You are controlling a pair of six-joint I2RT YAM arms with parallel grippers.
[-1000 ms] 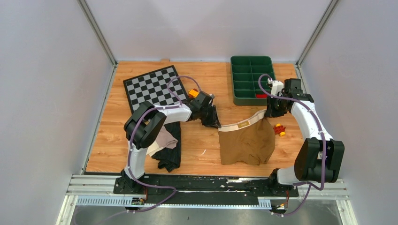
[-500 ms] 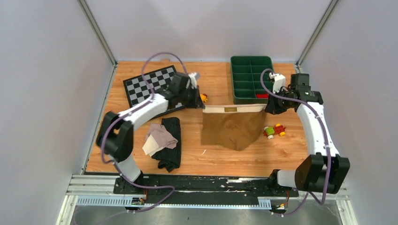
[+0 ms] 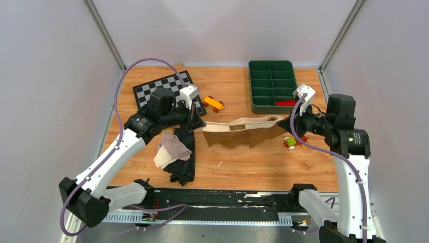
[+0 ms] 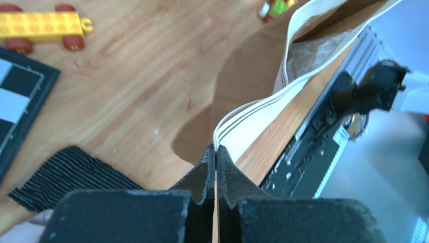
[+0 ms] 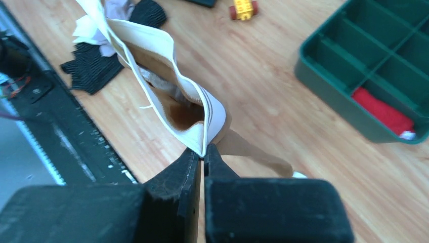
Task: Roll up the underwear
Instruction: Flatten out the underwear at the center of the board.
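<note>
The tan-brown underwear (image 3: pixel 243 132) with its cream waistband (image 3: pixel 238 125) hangs stretched in the air between my two grippers. My left gripper (image 3: pixel 198 123) is shut on the waistband's left end (image 4: pixel 238 132). My right gripper (image 3: pixel 283 123) is shut on the waistband's right end (image 5: pixel 210 115). The garment's open inside shows in the right wrist view (image 5: pixel 177 109). The black underwear (image 3: pixel 183 156) lies on the table at the left, with the pale pink-beige underwear (image 3: pixel 171 150) crumpled on top of it.
A checkerboard mat (image 3: pixel 164 93) lies at the back left under my left arm. A green compartment tray (image 3: pixel 271 83) with a red item stands at the back right. A yellow toy car (image 3: pixel 213 103) and a small red-green toy (image 3: pixel 291 142) lie on the wood.
Both grippers lifted and spread the tan-brown underwear. The left gripper moved left and the right arm moved up, so the garment now hangs high and taut.
</note>
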